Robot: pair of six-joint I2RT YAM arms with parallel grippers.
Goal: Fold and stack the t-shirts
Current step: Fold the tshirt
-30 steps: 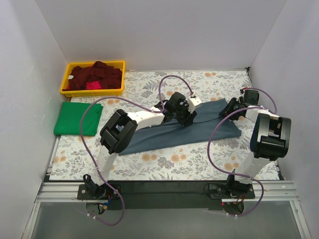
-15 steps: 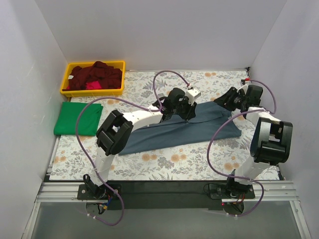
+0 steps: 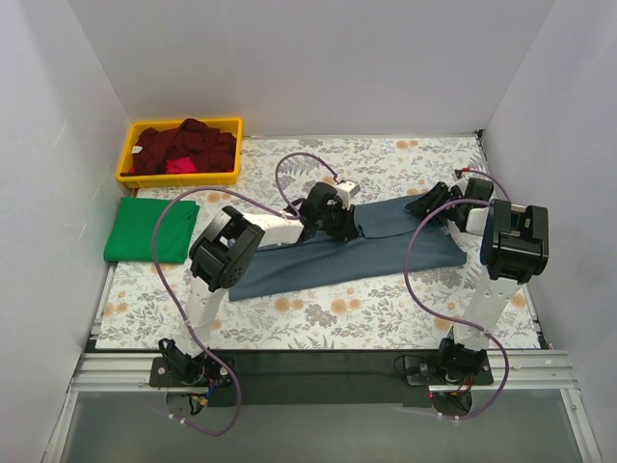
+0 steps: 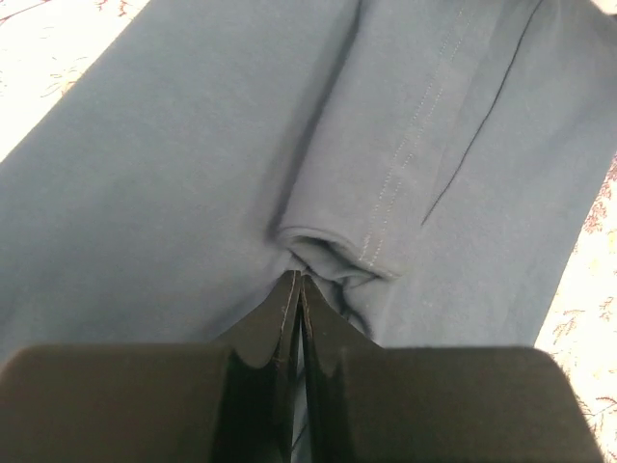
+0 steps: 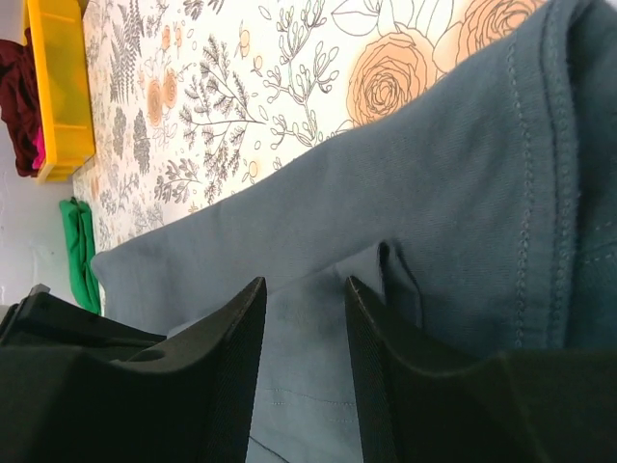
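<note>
We see the left hand nearly closed, its two fingers close together with only a small gap. Their tips pinch a small raised fold of the slate-blue shirt. In the left wrist view the cloth puckers into a rounded ridge right at the tips, beside a stitched seam that runs away from the hand.

The right hand is released. Its fingers stand apart, and we see blue cloth through the gap between them. A small flap of cloth stands up just beside the inner face of one finger. We cannot tell whether either finger presses on the cloth. From above, this hand sits at the far right end of the shirt, near the right edge of the counter.

The slate-blue shirt lies folded into a long band across the middle of the counter. It slants from the near left up toward the far right, with the left hand at the middle of its width, about midway along.

A green shirt lies folded flat by the left edge, well apart from the blue one. In the far left corner a yellow bin holds a heap of dark red shirts, with a pink one showing at the front of the heap.
</note>
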